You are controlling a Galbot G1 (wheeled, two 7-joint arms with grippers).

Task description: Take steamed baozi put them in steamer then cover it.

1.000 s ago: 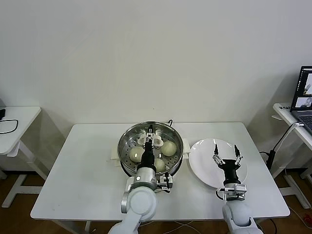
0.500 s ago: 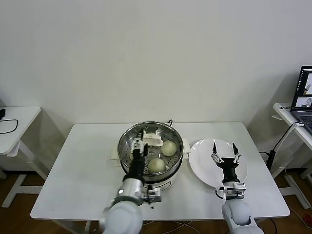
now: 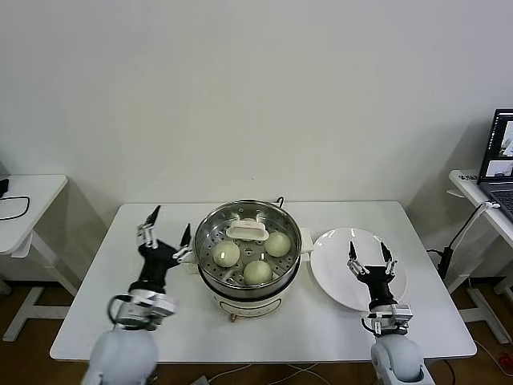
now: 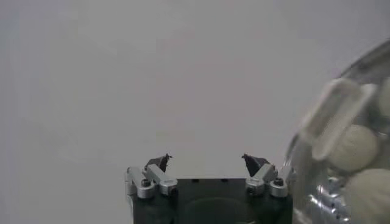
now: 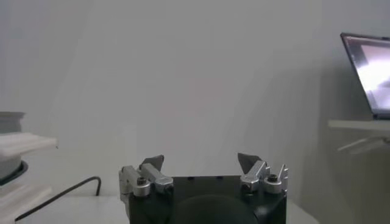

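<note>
The steamer (image 3: 210,282) stands mid-table with the clear glass cover (image 3: 212,239) resting on it, its white handle (image 3: 247,232) at the centre. Three baozi (image 3: 227,254) show through the glass, and the left wrist view catches the handle (image 4: 335,115) and baozi (image 4: 355,146) too. My left gripper (image 3: 170,222) hovers open just left of the steamer, holding nothing (image 4: 206,159). Over the white plate (image 3: 333,269) on the right, my right gripper (image 3: 368,250) stands open and empty (image 5: 201,161).
A black cable (image 3: 280,200) runs behind the steamer. A side table (image 3: 24,200) stands at far left. Another table with a laptop (image 3: 501,152) is at far right. Bare tabletop (image 3: 104,273) lies left of the steamer.
My left gripper has let go of the cover's handle, opened, and swung away to the steamer's left side. The cover stays on the steamer. The right gripper barely shifted.
</note>
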